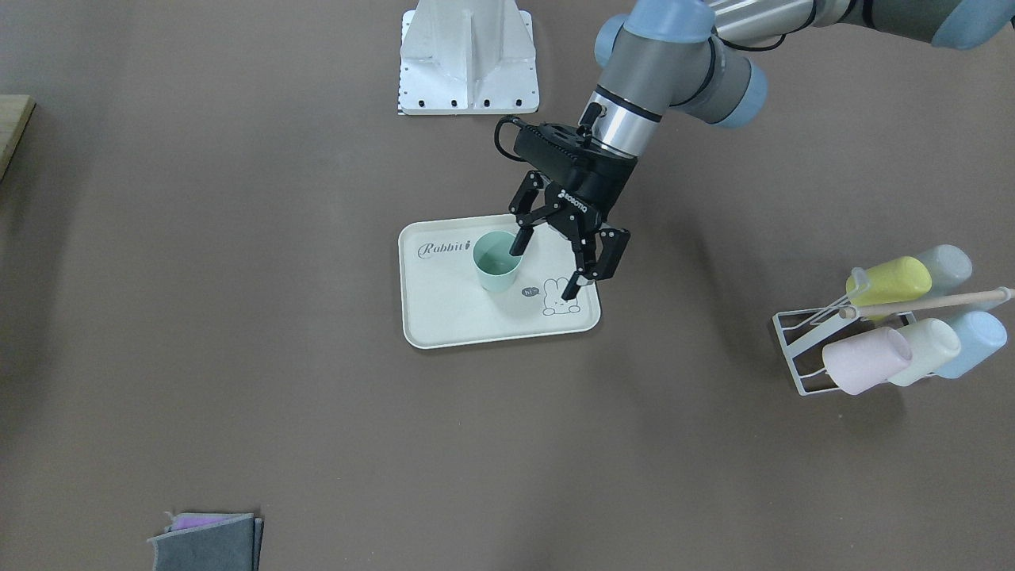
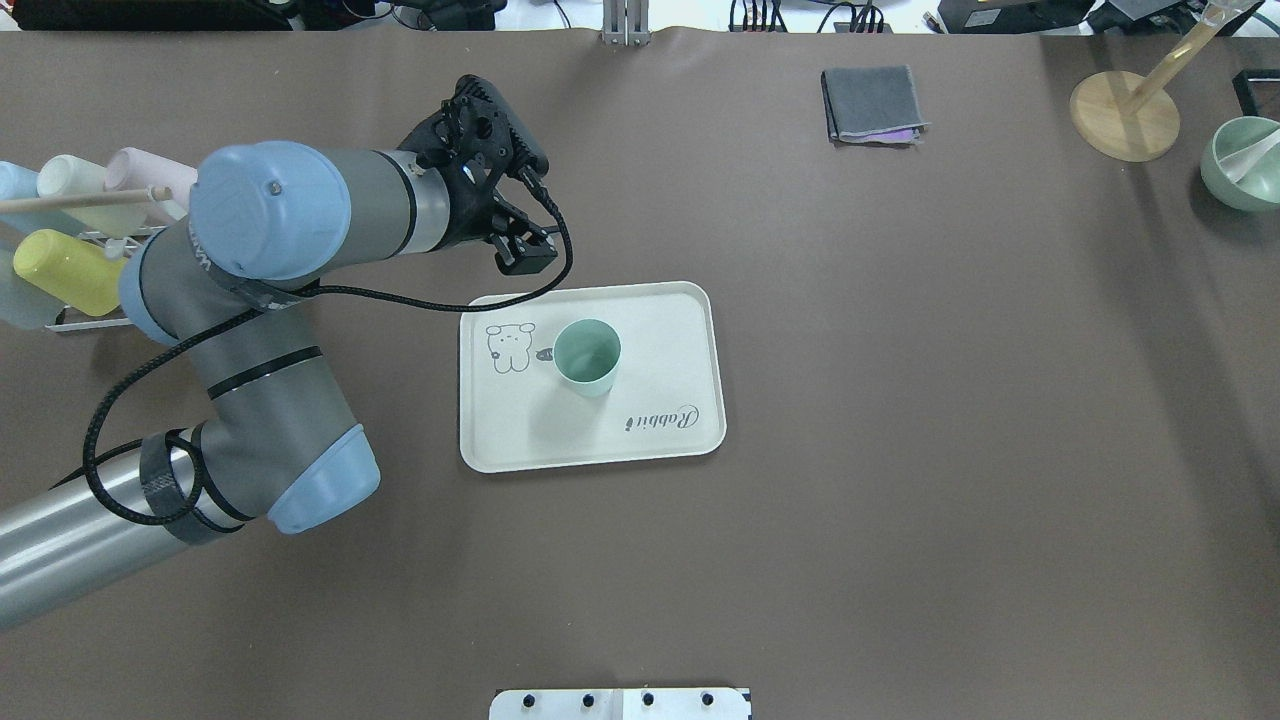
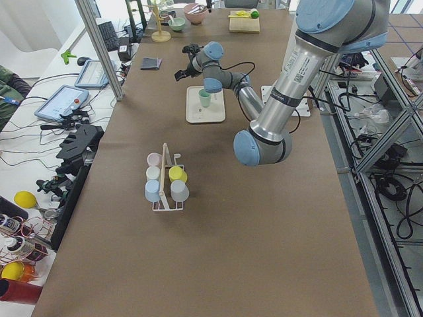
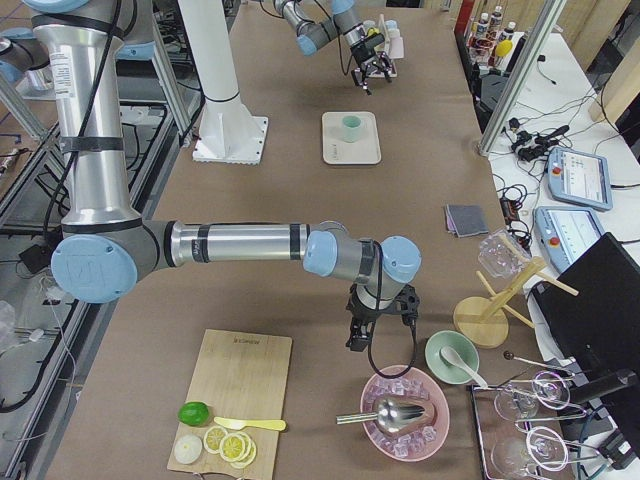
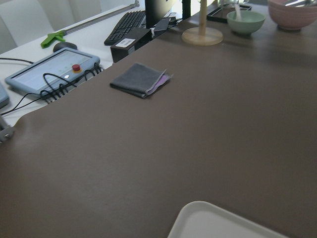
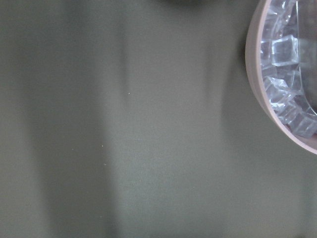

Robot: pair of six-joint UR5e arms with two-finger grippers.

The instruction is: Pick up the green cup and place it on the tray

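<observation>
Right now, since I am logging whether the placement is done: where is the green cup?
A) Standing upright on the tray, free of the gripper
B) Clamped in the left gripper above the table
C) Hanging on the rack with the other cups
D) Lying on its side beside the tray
A: the green cup stands mouth up on the tray, and the left gripper is open; the overhead view shows it clear of the cup.

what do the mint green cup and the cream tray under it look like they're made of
Small mint-green handleless cup: probably plastic, matte; even opaque colour, thin rim, no glare.
Cream rectangular tray with rabbit drawing: likely plastic or melamine, smooth, low sheen; moulded rounded corners, raised rim, printed artwork.
</observation>
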